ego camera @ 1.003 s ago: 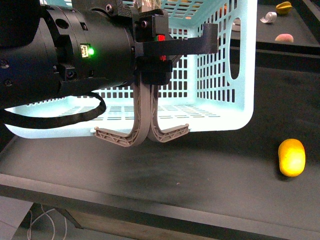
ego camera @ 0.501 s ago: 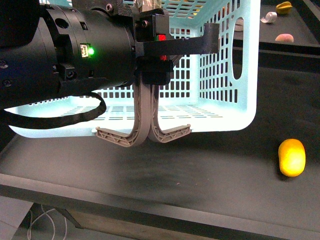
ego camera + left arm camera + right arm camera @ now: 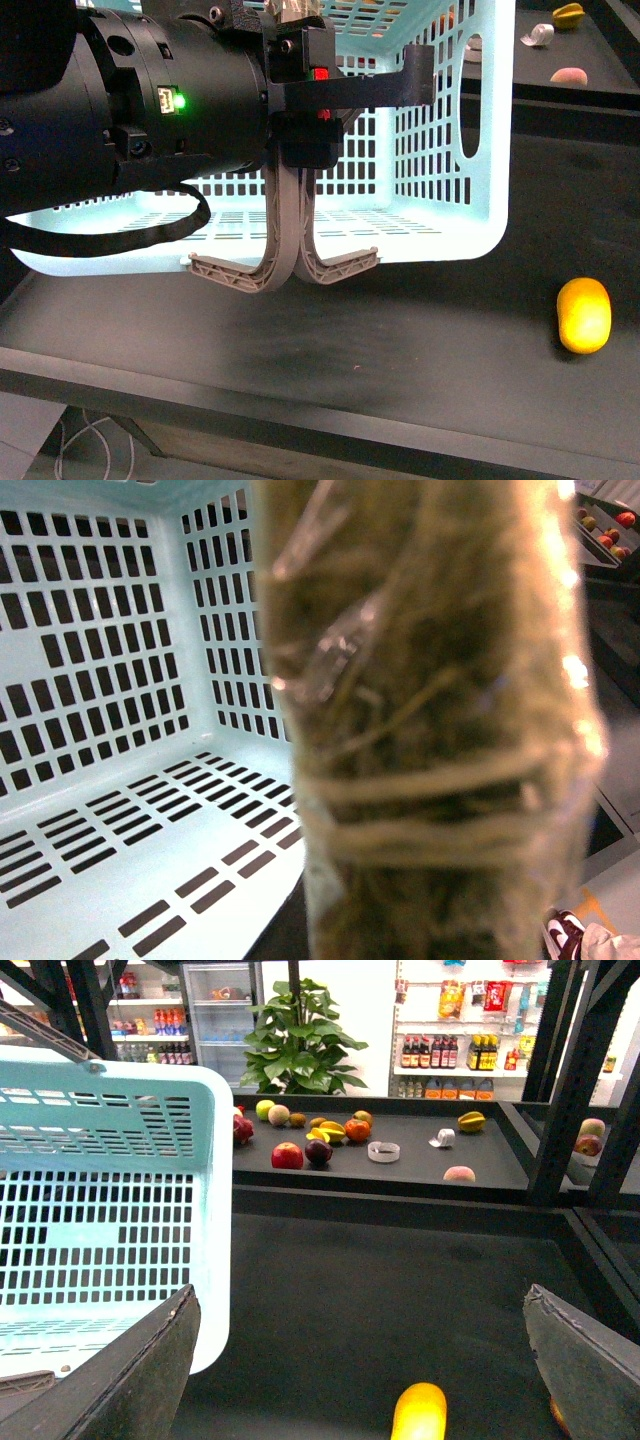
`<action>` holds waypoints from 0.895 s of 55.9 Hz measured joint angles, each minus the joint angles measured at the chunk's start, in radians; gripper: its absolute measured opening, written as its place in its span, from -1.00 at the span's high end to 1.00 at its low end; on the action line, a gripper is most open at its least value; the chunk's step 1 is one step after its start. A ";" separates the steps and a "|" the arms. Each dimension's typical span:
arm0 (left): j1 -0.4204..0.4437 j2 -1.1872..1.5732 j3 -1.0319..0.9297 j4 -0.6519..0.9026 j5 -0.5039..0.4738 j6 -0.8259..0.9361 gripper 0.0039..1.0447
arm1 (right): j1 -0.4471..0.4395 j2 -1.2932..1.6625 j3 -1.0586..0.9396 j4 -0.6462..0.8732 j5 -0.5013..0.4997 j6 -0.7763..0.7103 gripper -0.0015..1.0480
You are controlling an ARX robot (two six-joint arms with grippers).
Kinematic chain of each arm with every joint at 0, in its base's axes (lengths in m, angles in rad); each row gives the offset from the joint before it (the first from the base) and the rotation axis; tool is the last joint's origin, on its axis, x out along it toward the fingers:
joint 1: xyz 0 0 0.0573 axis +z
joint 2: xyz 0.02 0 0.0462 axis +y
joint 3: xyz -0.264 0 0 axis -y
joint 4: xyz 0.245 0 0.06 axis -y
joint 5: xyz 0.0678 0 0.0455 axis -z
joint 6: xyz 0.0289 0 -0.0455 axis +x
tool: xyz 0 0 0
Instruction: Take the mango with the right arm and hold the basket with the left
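Lying ahead, mango (image 3: 419,1412) sits between spread right jaws

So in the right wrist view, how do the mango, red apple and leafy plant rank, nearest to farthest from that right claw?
1. Mango, on the dark table just ahead.
2. Red apple, among the fruit on the far shelf.
3. Leafy plant, behind that shelf.
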 joint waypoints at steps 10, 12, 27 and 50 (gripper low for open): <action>0.000 0.000 0.000 0.000 0.000 0.000 0.93 | 0.000 0.000 0.000 0.000 0.000 0.000 -0.84; 0.000 0.000 0.000 0.000 0.000 0.000 0.93 | 0.000 0.000 0.000 0.000 0.000 0.000 -0.84; 0.000 -0.001 -0.001 0.000 -0.001 0.000 0.93 | -0.037 0.327 0.045 0.100 0.116 0.030 -0.84; 0.000 -0.001 -0.001 0.000 0.000 0.000 0.93 | -0.187 1.262 0.199 0.736 -0.032 0.042 -0.84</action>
